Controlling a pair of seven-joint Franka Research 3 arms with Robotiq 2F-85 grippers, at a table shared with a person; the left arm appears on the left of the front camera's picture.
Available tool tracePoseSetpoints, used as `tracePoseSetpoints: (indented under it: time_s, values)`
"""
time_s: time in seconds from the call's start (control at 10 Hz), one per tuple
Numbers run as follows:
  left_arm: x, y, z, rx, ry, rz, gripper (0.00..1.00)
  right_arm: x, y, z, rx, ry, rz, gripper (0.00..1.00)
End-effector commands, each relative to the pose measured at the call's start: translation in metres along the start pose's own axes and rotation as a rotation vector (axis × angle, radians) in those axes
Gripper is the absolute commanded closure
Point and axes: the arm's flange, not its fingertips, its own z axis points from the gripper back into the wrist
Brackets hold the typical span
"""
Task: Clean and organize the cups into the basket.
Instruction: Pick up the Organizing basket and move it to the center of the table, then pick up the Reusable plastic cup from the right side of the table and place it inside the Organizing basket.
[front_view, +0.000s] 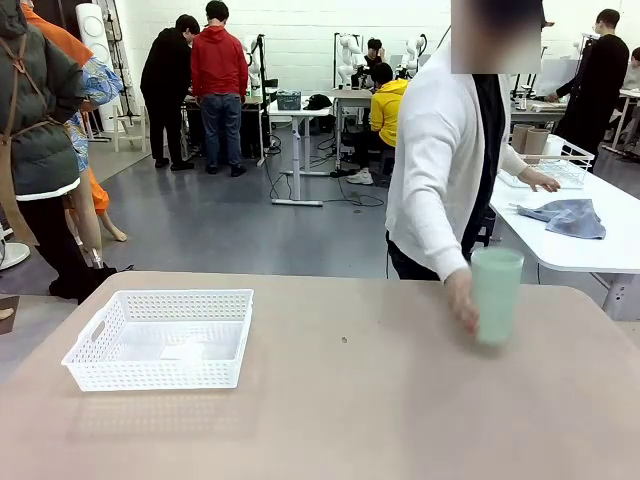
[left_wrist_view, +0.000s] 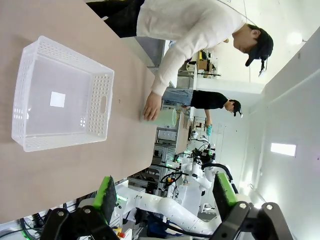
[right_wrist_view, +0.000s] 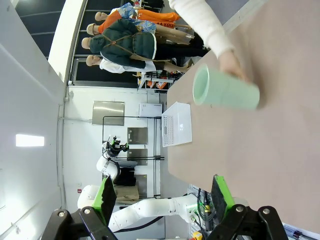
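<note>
Left hand (left_wrist_view: 165, 186), right hand (right_wrist_view: 162, 185) both spread empty, white basket (front_view: 160, 297) near left, person's hand (front_view: 463, 300) gripping mint cup (front_view: 497, 295) far right

- You will find no legible text, brand, number or sign in any view.
- The white sticker (left_wrist_view: 57, 99) on the floor of the basket (left_wrist_view: 95, 125), well ahead of the left gripper (left_wrist_view: 165, 195) and off to its left, is too small for you to read any print.
</note>
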Motion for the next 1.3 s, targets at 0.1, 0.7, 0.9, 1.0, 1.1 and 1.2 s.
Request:
tracePoseSetpoints:
  time_s: [0.1,0.7,0.9,1.0,1.1,1.2]
  values:
    - [0.0001,-0.0019,0.0003,-0.007,0.007,-0.003,0.00,0.0015,0.0008,-0.0013,0.006,0.006,0.005,0.00]
    - [0.0001,-0.0019,0.0003,-0.007,0.007,-0.003,0.00,0.0015,0.0008,-0.0013,0.006,0.006,0.005,0.00]
    - [0.0001,-0.0019,0.0003,-0.007,0.007,-0.003,0.00,0.0015,0.0008,-0.0013,0.006,0.006,0.005,0.00]
    - [0.0001,-0.0019,0.0003,-0.007,0.007,-0.003,0.00,0.0015,0.0008,-0.0013,0.006,0.006,0.005,0.00]
    - [0.0001,-0.0019,0.0003,-0.007,0.007,-0.003,0.00,0.0015,0.0008,-0.0013,0.006,0.006,0.005,0.00]
    - [0.0001,-0.0019,0.0003,-0.007,0.007,-0.003,0.00,0.0015,0.0008,-0.0013,0.006,0.006,0.005,0.00]
